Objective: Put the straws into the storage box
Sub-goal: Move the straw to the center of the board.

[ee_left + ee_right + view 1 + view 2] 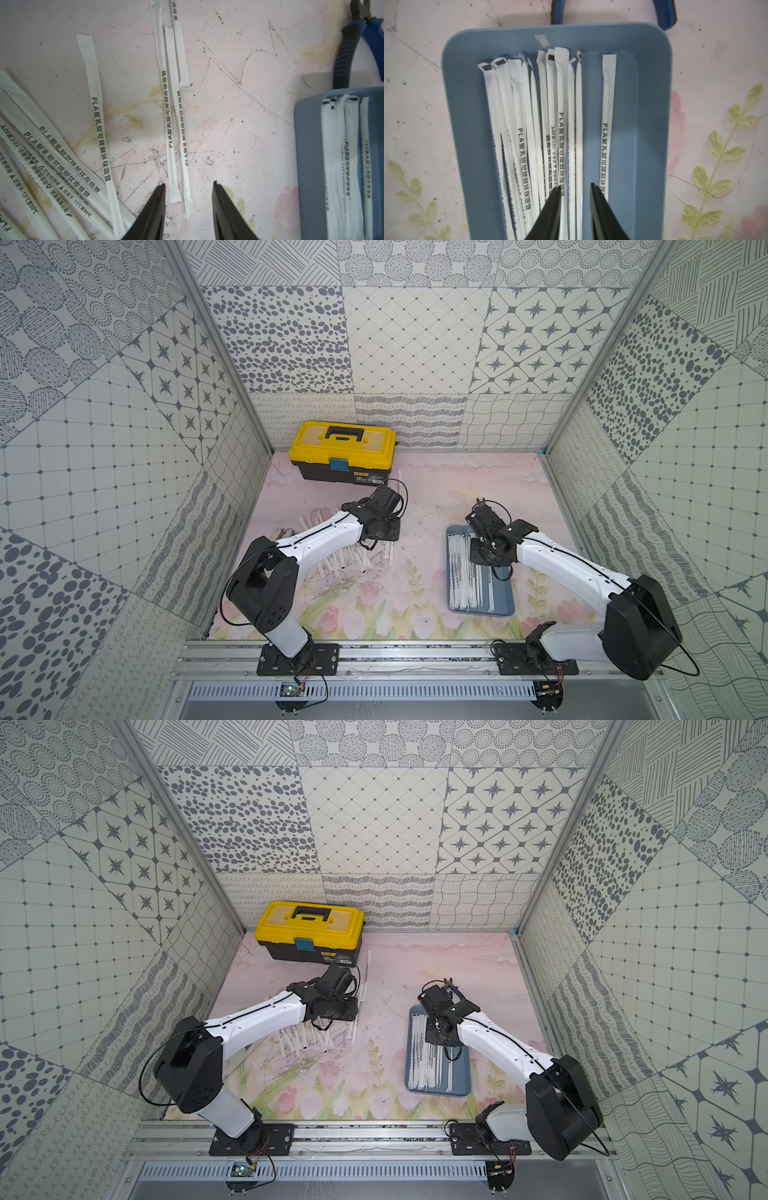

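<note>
Directly under the right tool (pixel 576 187) lie straws (pixel 562 124).

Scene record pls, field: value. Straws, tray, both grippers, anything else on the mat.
storage tray: blue-grey, flat on floral mat
straws in tray: packed side by side lengthwise, one lying apart
loose straws: scattered on mat under left arm
left gripper: open, over two loose straw ends, holding nothing
right gripper: open, above tray, holding nothing
pliers: blue-handled, on mat just beyond tray's far end
toolbox: yellow lid, shut, by back wall
</note>
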### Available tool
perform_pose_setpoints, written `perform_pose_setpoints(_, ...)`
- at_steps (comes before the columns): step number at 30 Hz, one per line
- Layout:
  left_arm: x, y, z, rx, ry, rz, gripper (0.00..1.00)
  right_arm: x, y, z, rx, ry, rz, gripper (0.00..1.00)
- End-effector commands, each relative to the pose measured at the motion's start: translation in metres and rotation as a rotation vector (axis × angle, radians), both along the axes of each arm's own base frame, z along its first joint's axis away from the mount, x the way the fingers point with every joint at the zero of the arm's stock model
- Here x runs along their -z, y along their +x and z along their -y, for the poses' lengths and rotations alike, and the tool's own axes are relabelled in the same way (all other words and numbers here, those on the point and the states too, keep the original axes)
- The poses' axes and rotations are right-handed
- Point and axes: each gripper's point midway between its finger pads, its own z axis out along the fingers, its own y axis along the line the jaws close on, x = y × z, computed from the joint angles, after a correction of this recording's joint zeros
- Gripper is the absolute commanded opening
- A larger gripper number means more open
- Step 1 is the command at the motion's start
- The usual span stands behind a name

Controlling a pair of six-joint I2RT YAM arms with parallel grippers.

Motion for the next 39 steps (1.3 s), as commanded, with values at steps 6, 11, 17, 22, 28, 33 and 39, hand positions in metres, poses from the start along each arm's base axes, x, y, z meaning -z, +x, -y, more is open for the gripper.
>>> perform_pose_setpoints(6, 0.011, -0.009, -0.011, 0.042, 0.051, -0.04, 0.41, 0.034, 0.001, 0.02, 0.116, 0.033, -0.04, 0.25)
perform_pose_setpoints(11, 0.008, -0.012, -0.012, 0.042, 0.039, -0.028, 0.42, 0.051, 0.003, 0.018, 0.116, 0.026, -0.075, 0.25)
perform_pose_setpoints(17, 0.011, -0.014, -0.013, 0.041, 0.037, -0.036, 0.42, 0.06, 0.003, 0.02, 0.118, 0.008, -0.096, 0.24)
perform_pose_setpoints(22, 0.01, -0.013, -0.012, 0.042, 0.035, -0.032, 0.42, 0.065, -0.001, 0.02, 0.111, 0.009, -0.107, 0.18)
perform_pose_setpoints(28, 0.01, -0.012, -0.011, 0.043, 0.034, -0.032, 0.42, 0.057, 0.0, 0.017, 0.104, 0.015, -0.088, 0.16)
perform_pose_setpoints(33, 0.011, -0.012, -0.013, 0.039, 0.037, -0.034, 0.42, 0.053, 0.001, 0.012, 0.105, 0.031, -0.083, 0.16)
perform_pose_setpoints(39, 0.012, -0.011, -0.016, 0.027, 0.042, -0.037, 0.42, 0.039, 0.003, 0.011, 0.098, 0.038, -0.055, 0.17)
